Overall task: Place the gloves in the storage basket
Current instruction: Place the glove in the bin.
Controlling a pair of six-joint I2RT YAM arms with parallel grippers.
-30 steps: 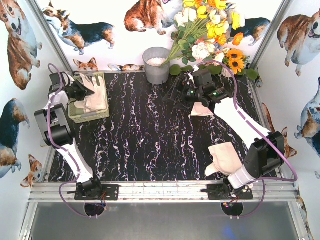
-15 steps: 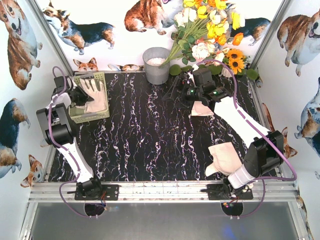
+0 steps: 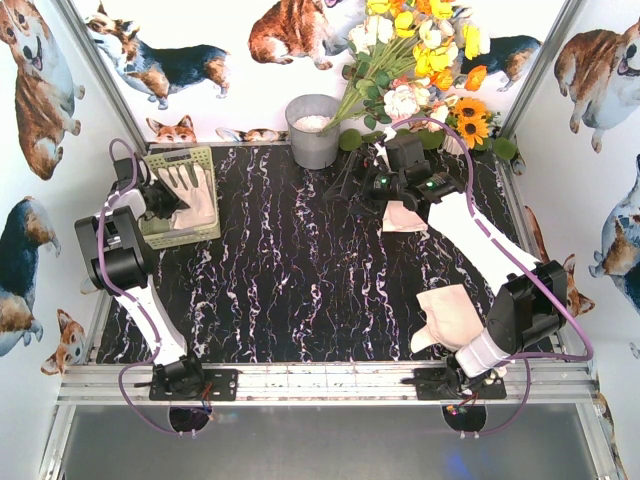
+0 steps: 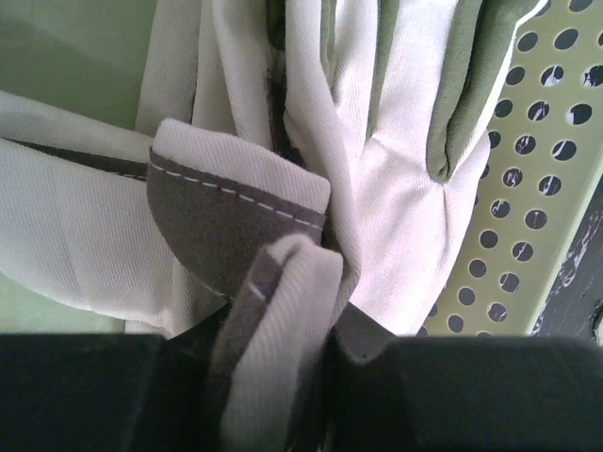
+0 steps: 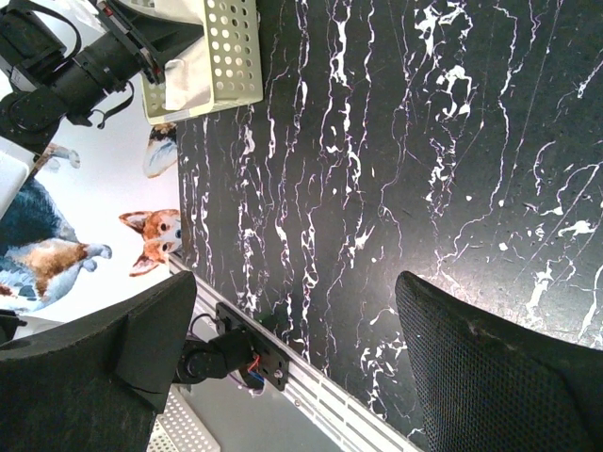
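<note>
The pale yellow-green storage basket (image 3: 205, 156) stands at the far left of the table. Several cream-white gloves (image 3: 192, 190) lie in it. My left gripper (image 3: 166, 198) reaches into the basket and is shut on a fold of a glove (image 4: 273, 311), with grey-patched gloves (image 4: 396, 188) spread in front of it against the perforated wall (image 4: 546, 207). My right gripper (image 3: 350, 186) is open and empty above the far middle of the table. One glove (image 3: 404, 218) lies under the right arm. Another glove (image 3: 448, 314) lies near the right arm's base.
A round grey metal bucket (image 3: 313, 131) stands at the far edge, with a bunch of artificial flowers (image 3: 420, 60) to its right. In the right wrist view the basket (image 5: 231, 47) and the left arm (image 5: 75, 66) show beyond the open fingers (image 5: 499, 377).
My left gripper has shifted over the basket and brought the raised glove down into it. The basket has turned slightly. The right arm has not moved.
</note>
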